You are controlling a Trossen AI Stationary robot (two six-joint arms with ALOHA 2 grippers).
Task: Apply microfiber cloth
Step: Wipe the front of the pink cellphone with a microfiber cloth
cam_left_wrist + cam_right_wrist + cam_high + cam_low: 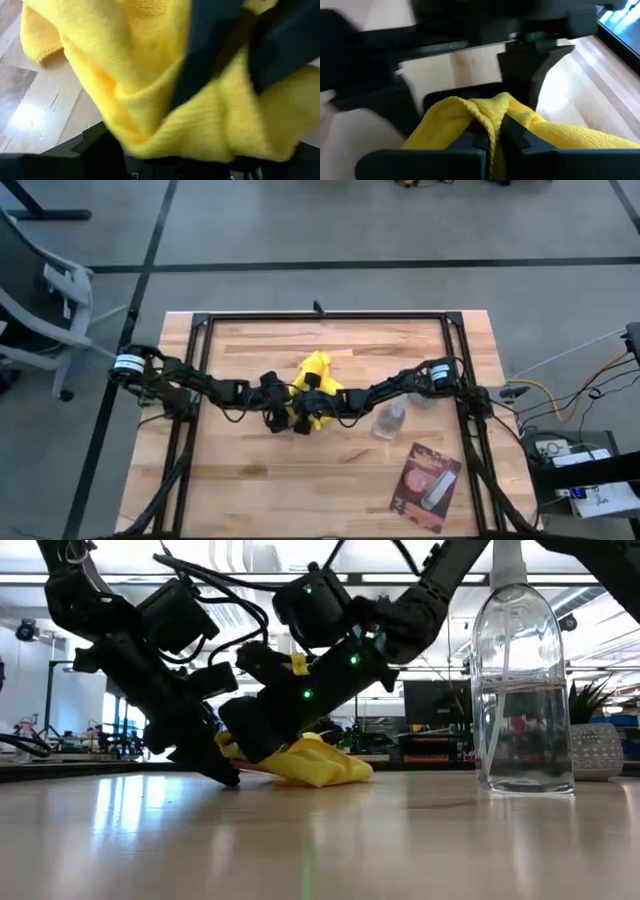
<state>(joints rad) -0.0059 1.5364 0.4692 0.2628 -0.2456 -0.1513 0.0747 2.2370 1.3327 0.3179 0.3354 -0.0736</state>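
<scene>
**A:** Containers?

**B:** Two, one a clear spray bottle (391, 420) standing upright on the table (250, 490), just right of where the arms met. In the low view it was a bit over half full of clear liquid. A pale pot behind the bottle held a green plant.

**A:** Counts?

**B:** I saw one yellow cloth (316, 375), one bottle, one potted plant, one pink-and-dark flat packet (426, 486), two arms. The packet lay flat near the table's front right corner, well apart from the cloth.

**A:** Where was the cloth?

**B:** Centre of the table, bunched up between both grippers, its low edge resting on the wood in the low view (310, 765).

**A:** Jaws?

**B:** The right gripper (492, 134) had its jaws nearly closed, pinching a raised fold of the cloth between the fingers. The left gripper (275, 418) was down at the cloth's left side. Its wrist view was full of yellow fabric with dark parts across it, so I couldn't tell how far its jaws stood apart or whether it had hold of anything.

**A:** Anything in the way?

**B:** The bottle was the nearest thing, beside the right arm's forearm, not touching the cloth. An office chair (40, 310) stood on the floor off the table's left rear corner.
</scene>
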